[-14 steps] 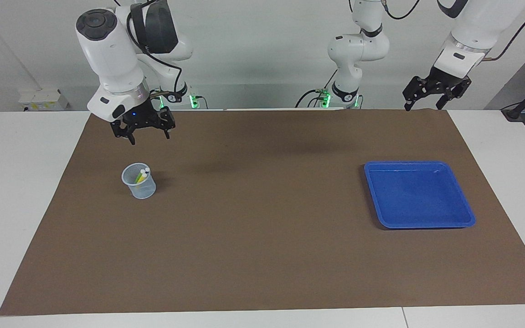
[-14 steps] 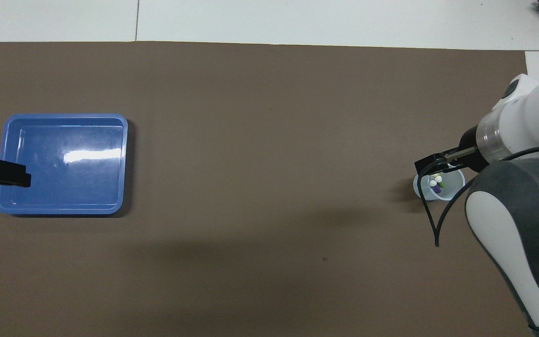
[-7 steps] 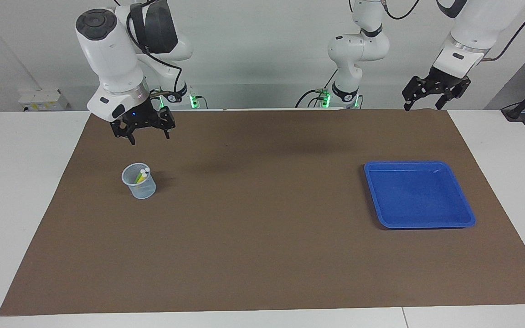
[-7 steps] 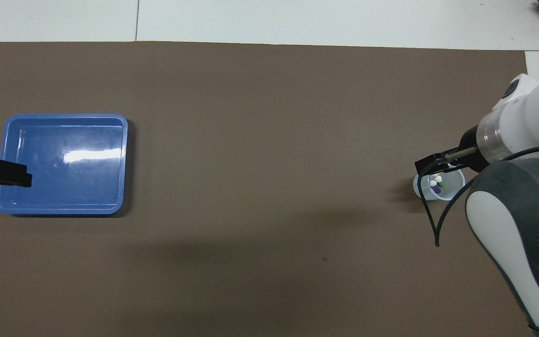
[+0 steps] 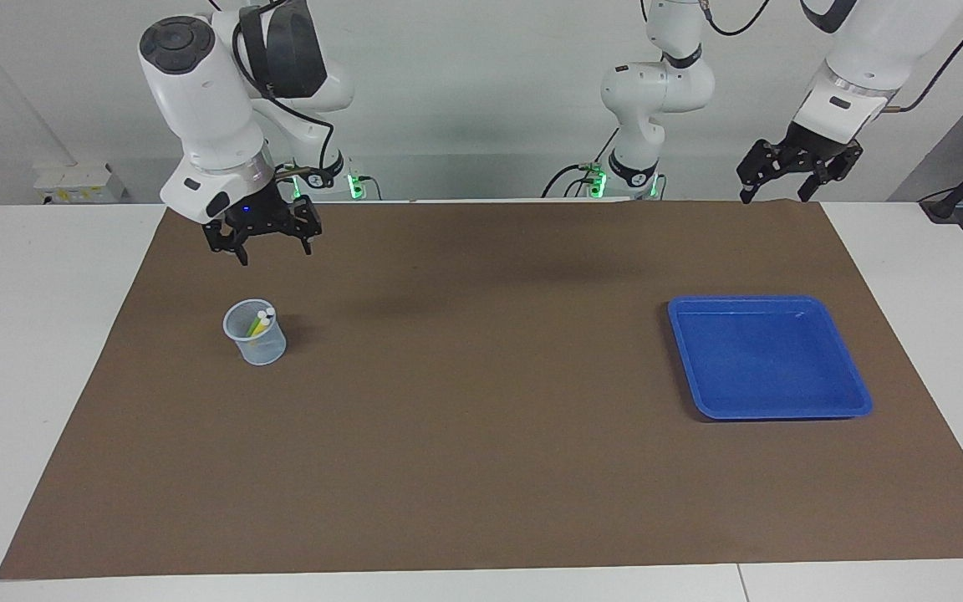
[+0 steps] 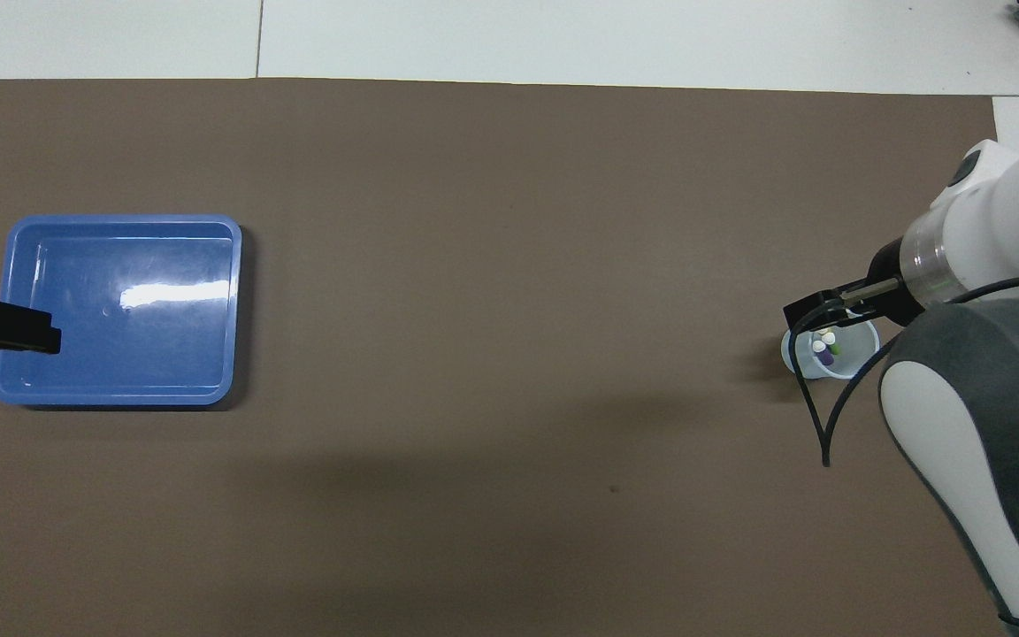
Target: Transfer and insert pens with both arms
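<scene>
The pens (image 5: 262,321) stand together in a translucent cup (image 5: 256,334) on the brown mat, toward the right arm's end of the table. Their pale ends point up. From overhead the pens (image 6: 825,347) show purple, green and whitish tips inside the cup (image 6: 854,354). My right gripper (image 5: 275,251) hangs open in the air above the cup, holding nothing, and from overhead it (image 6: 817,310) overlaps the cup's rim. My left gripper (image 5: 776,196) waits open and raised over the mat's edge at the left arm's end. Only its tip (image 6: 23,327) shows from overhead.
A blue tray (image 5: 853,393) lies on the mat toward the left arm's end, also seen from overhead (image 6: 120,394). The white bases of my two arms (image 5: 653,92), with green lights, stand at the robots' edge of the table. A black cable (image 6: 815,416) loops from the right arm.
Both grippers have stayed still. The cup, pens and tray have not moved.
</scene>
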`<state>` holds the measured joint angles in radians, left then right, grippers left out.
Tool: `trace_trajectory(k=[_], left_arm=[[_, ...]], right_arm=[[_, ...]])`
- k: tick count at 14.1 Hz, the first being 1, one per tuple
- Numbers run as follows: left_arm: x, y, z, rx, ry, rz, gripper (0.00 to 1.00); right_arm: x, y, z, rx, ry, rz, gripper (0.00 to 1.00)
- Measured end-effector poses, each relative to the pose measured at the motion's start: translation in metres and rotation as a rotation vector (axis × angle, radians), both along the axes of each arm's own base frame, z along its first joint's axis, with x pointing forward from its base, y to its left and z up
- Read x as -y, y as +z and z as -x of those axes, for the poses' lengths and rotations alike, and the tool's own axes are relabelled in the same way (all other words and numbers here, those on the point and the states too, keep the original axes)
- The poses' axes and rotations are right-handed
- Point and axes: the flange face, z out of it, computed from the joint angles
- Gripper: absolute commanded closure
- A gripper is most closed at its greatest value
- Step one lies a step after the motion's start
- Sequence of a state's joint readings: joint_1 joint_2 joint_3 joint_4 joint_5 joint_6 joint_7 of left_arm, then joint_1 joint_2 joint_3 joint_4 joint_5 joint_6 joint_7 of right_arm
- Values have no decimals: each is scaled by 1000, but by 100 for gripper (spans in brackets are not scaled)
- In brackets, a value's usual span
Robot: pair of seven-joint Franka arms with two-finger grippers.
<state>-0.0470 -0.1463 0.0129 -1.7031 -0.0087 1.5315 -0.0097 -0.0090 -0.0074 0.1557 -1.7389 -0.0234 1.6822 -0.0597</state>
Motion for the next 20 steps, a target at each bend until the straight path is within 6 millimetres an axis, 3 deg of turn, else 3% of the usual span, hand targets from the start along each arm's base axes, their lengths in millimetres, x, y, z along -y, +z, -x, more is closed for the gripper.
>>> trace_trajectory(k=[9,14,20], left_arm=[[-1,0,0,0,2,0,0],[-1,0,0,0,2,0,0],[-6,1,0,3,12,2,0]], right_arm=[[-3,0,0,-1,5,-1,0],[11,-1,-2,-2,-21,-1,0],[13,-1,-2,-3,-24,-1,0]])
